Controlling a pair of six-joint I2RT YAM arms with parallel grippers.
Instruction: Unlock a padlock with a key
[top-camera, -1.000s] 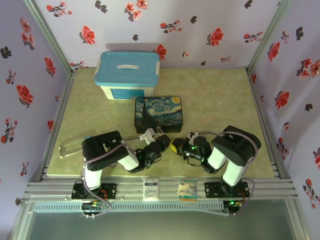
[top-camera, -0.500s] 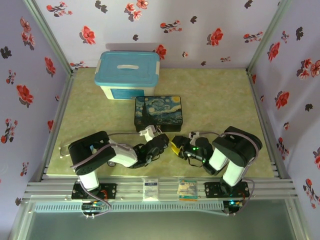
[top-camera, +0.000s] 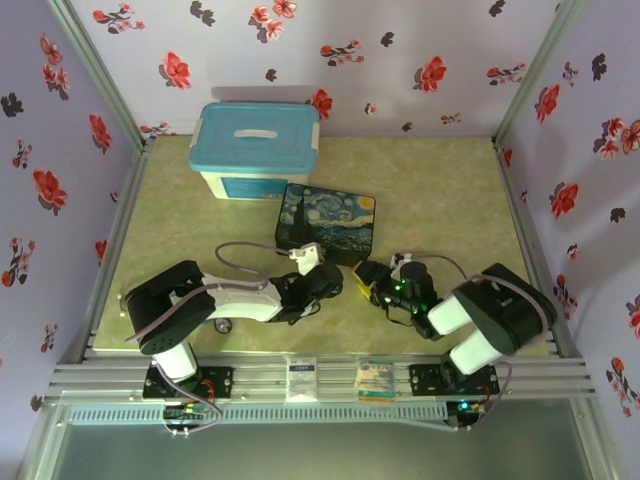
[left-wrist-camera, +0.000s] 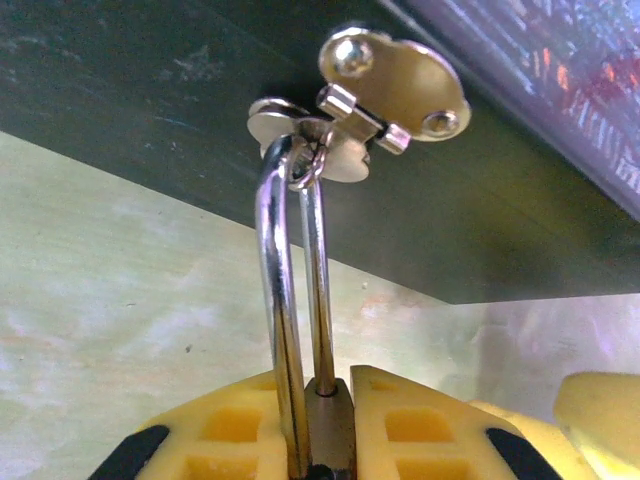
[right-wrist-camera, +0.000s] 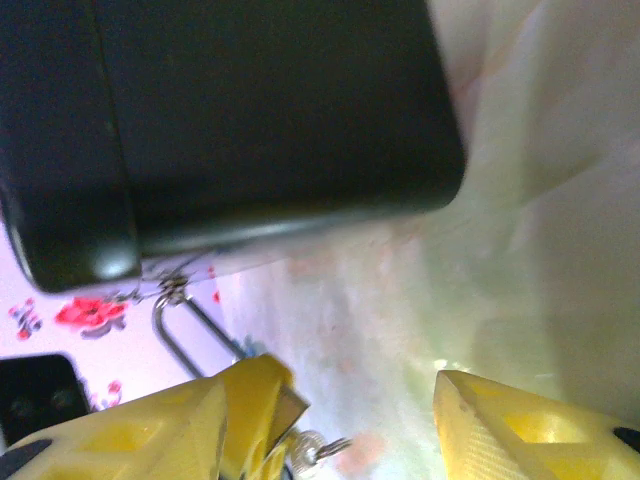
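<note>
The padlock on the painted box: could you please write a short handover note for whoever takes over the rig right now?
Left claw: shut on the tiny brass padlock, body pinched between its yellow fingers.
Right claw: open, holding nothing, close beside it.
Padlock's silver shackle is threaded through the metal hasp of the Starry Night painted box.
Key: not clearly seen; a small silver bit near the lock may be it.
Done: lock gripped. Left: confirm key seated, turn, free shackle.

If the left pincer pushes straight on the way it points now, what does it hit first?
Probably the silver hasp on the dark side wall of the Starry Night painted box. The left pincer grips the small brass padlock, whose shackle hooks through that hasp; depth is unclear.
</note>
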